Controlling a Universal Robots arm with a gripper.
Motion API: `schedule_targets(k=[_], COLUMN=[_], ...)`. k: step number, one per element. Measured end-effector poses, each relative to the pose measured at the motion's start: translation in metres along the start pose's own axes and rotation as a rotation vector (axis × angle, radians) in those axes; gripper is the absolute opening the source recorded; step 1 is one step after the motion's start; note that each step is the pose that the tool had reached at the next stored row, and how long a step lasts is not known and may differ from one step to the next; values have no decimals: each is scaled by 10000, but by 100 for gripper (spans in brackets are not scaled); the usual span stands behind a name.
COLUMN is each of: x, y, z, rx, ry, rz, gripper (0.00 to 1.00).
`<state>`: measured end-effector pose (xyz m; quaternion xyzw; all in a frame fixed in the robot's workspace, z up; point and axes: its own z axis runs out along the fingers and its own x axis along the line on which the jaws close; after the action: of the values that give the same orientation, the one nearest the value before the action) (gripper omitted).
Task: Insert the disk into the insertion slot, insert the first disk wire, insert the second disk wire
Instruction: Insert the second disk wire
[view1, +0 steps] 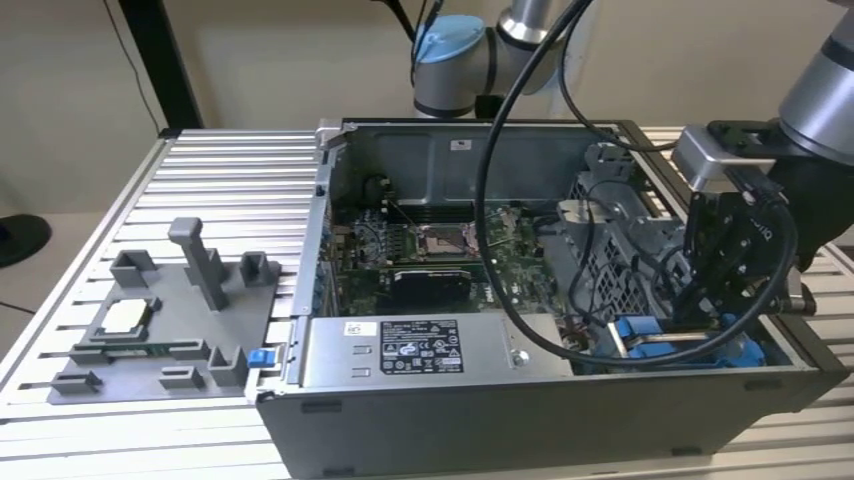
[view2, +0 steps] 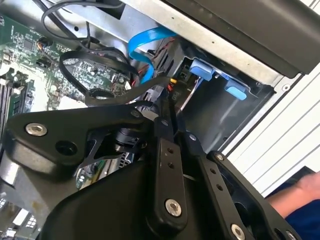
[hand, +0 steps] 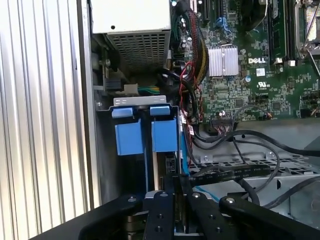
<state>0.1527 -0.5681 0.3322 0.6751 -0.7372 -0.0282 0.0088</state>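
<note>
Open computer case (view1: 534, 400) lying on slatted aluminium bench (view1: 227, 190), side panel off, motherboard (view1: 427, 245) exposed. Grey labelled power-supply box (view1: 407, 350) along the near wall of the case. Grey fixture plate (view1: 160, 325) with upright posts on the bench, toward the exterior view's left of the case, close beside it. Hand (view1: 714, 300) lowered into the case corner at the exterior view's right, over the insertion slot (hand: 145, 135); black fingers (hand: 165, 210) drawn close together, apparently pinching a dark wire connector (view2: 170, 97) at their tips, grip not fully visible. Blue plastic rails (hand: 129, 137) of the slot seen in both wrist views, just beside the fingertips. Disk (hand: 162, 165) seemingly seated edge-on between the blue rails, only a thin dark edge showing; cannot tell for sure. Light-blue flat data cable (view2: 145, 42) looping above the bay. Black cable bundle (view1: 561, 200) trailing from the arm across the case.
</note>
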Motion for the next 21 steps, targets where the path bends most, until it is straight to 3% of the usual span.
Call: schedule_targets(k=[4,17,21], x=[3,-11,-12], y=[1,32,33], z=[-30,-612,-632], rx=[-17,-15,-16], ry=[-65,-53,-61], rz=[-3,-4,-4], gripper=[100,100,100])
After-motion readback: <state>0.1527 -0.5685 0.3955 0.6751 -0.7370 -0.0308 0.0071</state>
